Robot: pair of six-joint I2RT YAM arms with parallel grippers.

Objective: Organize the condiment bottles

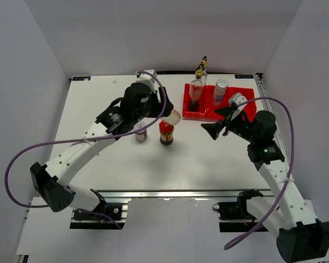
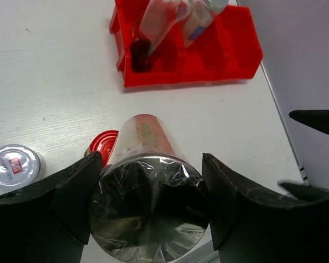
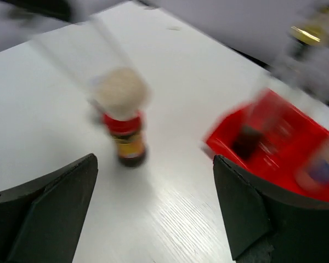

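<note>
My left gripper point(image 1: 169, 114) is shut on a silver-capped white shaker point(image 1: 174, 116), held tilted above the table; in the left wrist view point(image 2: 151, 172) its silver cap point(image 2: 148, 211) faces the camera. Just below it stands the red-lidded dark jar point(image 1: 166, 133) point(image 2: 103, 144) point(image 3: 126, 139), with the silver-lidded jar point(image 1: 141, 133) point(image 2: 13, 164) to its left. A glass bottle with a gold pourer point(image 1: 196, 92) and the second shaker point(image 1: 220, 92) stand in the red tray point(image 1: 247, 104). Another gold pourer point(image 1: 204, 61) shows behind the tray. My right gripper point(image 1: 218, 120) point(image 3: 153, 170) is open and empty, in front of the tray.
The red tray's right compartment point(image 2: 238, 33) holds nothing. The right wrist view is blurred by motion. White walls close in the table on three sides, and the metal rail point(image 1: 170, 193) runs along the near edge.
</note>
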